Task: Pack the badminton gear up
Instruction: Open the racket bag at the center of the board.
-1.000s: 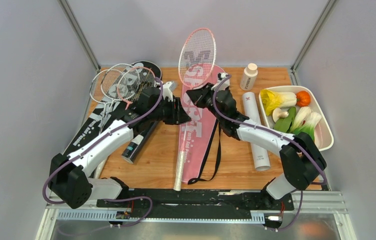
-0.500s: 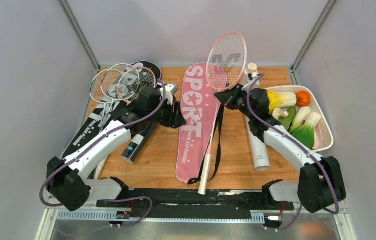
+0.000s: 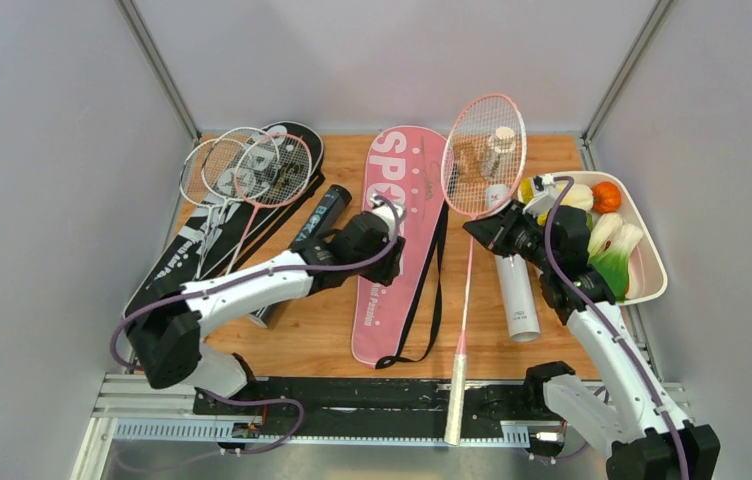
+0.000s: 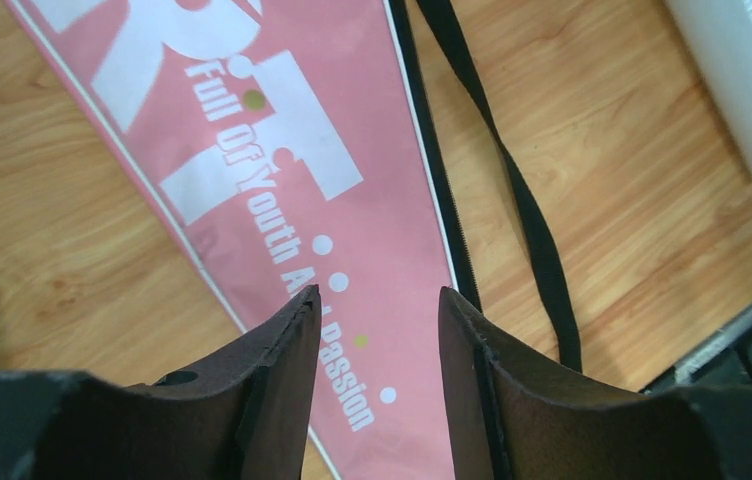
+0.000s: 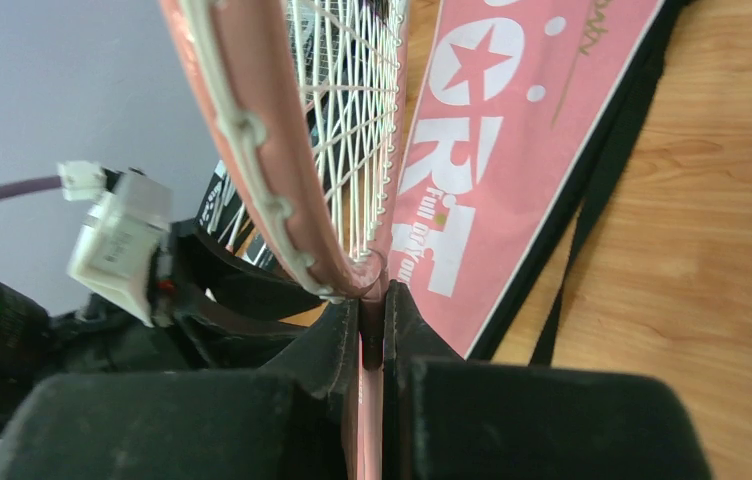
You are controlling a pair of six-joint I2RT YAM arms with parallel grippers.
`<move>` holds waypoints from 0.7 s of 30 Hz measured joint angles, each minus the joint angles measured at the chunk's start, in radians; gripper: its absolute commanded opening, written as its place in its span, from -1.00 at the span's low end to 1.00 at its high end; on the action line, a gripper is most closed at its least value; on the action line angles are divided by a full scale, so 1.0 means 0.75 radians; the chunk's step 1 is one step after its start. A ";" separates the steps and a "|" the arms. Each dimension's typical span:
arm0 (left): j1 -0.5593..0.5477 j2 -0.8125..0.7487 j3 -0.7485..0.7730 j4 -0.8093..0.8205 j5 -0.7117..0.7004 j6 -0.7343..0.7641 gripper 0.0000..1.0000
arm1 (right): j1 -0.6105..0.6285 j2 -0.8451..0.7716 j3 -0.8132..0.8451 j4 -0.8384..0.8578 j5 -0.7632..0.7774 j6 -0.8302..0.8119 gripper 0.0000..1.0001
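Right gripper (image 5: 372,300) clamps pink racket (image 5: 252,140); left gripper (image 4: 377,295) — agape.

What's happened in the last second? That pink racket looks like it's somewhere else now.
The right claw, clamped on the pink racket, swung it rightward off the pink bag, towards the vegetable tray. The left claw moved right to hover over the bag, open and empty. The other rackets, white tube and tray stayed put.

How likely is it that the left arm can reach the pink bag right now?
Probably yes: its open, empty pincer hangs right over the pink bag, and the pink racket is held off to its right.
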 measured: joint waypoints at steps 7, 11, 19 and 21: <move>-0.179 0.257 0.003 0.062 -0.119 -0.035 0.04 | -0.028 -0.153 -0.024 -0.181 0.048 -0.046 -1.00; -0.215 0.310 0.003 0.095 -0.129 -0.048 0.06 | -0.033 -0.203 -0.043 -0.235 0.092 -0.086 -1.00; -0.284 0.427 0.045 0.105 -0.230 -0.049 0.06 | -0.035 -0.255 -0.084 -0.284 0.135 -0.116 -1.00; -0.315 0.465 0.063 0.087 -0.262 -0.049 0.05 | -0.035 -0.268 -0.100 -0.286 0.140 -0.119 -1.00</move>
